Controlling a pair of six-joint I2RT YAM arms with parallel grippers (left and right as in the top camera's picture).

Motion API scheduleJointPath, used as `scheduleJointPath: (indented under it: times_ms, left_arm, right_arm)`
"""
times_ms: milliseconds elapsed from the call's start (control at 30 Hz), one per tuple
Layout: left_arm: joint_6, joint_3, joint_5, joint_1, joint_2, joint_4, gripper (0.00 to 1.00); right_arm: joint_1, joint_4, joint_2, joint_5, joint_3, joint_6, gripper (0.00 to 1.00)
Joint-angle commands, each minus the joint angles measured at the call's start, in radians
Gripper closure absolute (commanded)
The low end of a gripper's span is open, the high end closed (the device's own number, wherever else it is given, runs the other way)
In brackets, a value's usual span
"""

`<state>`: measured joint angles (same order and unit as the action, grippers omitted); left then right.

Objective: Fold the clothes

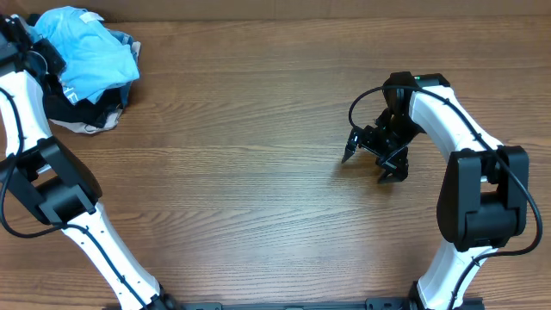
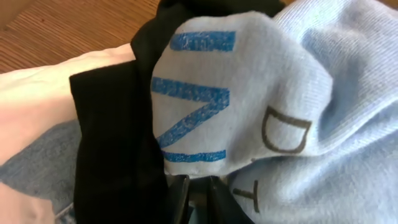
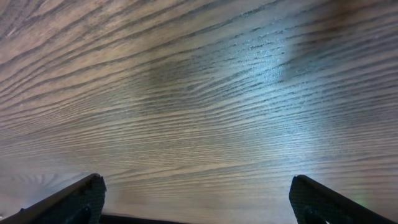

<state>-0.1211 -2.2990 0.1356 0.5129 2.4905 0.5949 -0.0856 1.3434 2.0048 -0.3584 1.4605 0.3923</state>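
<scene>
Nearly closed, left fingers point(image 2: 180, 200) are just opening at the shirt point(image 2: 348, 93) (right fingers point(image 3: 69, 203) spread, well away)

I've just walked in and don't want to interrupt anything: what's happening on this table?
The left gripper is in a heap of clothes at the far left corner of the wooden table. Its fingers are just opening at a light sky-blue printed shirt that lies over a black garment. The right gripper hangs open over bare wood, holding nothing. The shirt is crumpled, with no fold made yet.
</scene>
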Motion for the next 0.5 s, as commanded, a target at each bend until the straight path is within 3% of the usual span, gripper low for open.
scheduleJointPath:
  times_ms: [0,133,200,233,267,467]
  left_arm:
    - [0.016,-0.003,0.022,-0.014,-0.085,0.031,0.82]
    - [0.0,-0.003,0.023,-0.014,-0.231,0.058,0.76]
    - [-0.054,-0.003,0.038,-0.014,-0.332,0.092,0.39]
    - [-0.068,-0.003,0.059,-0.014,-0.372,0.111,0.12]
    - [-0.079,-0.003,0.09,-0.014,-0.415,0.131,0.0]
    - [-0.085,-0.003,0.314,-0.014,-0.65,0.306,0.0]
  right_arm:
    - [0.001,0.001,0.006,0.005,0.024,0.032,0.01]
    - [0.001,-0.013,-0.006,0.01,0.024,0.066,0.01]
    - [0.001,-0.026,-0.043,0.045,0.024,0.108,0.01]
    - [0.001,-0.029,-0.066,0.057,0.026,0.111,0.01]
    - [0.001,-0.033,-0.095,0.066,0.028,0.114,0.01]
    - [0.001,-0.026,-0.335,0.07,0.028,0.114,0.0]
